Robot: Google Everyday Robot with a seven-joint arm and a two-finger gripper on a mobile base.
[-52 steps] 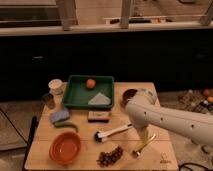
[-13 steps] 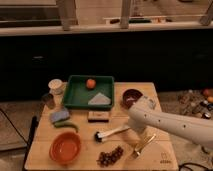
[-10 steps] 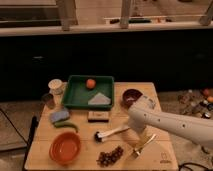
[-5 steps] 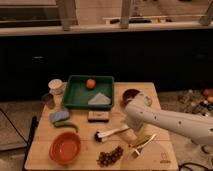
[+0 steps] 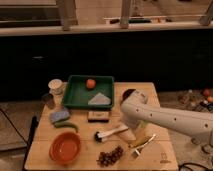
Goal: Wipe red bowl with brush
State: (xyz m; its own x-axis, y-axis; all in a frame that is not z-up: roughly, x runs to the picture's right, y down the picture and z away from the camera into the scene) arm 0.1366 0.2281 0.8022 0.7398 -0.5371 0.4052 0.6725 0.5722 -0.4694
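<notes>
The red bowl (image 5: 65, 148) sits empty at the front left of the wooden table (image 5: 165, 150). The brush (image 5: 112, 132) lies flat at the table's middle, its dark head pointing left and its white handle running right. My white arm reaches in from the right. My gripper (image 5: 129, 133) hangs at the arm's lower end, right over the brush handle's right end. I cannot tell whether it touches the handle. The gripper is well to the right of the red bowl.
A green tray (image 5: 75, 95) at the back holds an orange ball (image 5: 90, 83) and a grey cloth (image 5: 100, 99). A maroon bowl (image 5: 126, 93) is half hidden behind my arm. Also here: silver utensil (image 5: 142, 142), yellow banana, grapes (image 5: 111, 156), wooden block (image 5: 98, 116), blue sponge (image 5: 60, 115), green pepper (image 5: 67, 125), white cup (image 5: 56, 86).
My arm has shifted left and forward toward the brush handle, now covering more of the maroon bowl. The brush and the red bowl have not moved.
</notes>
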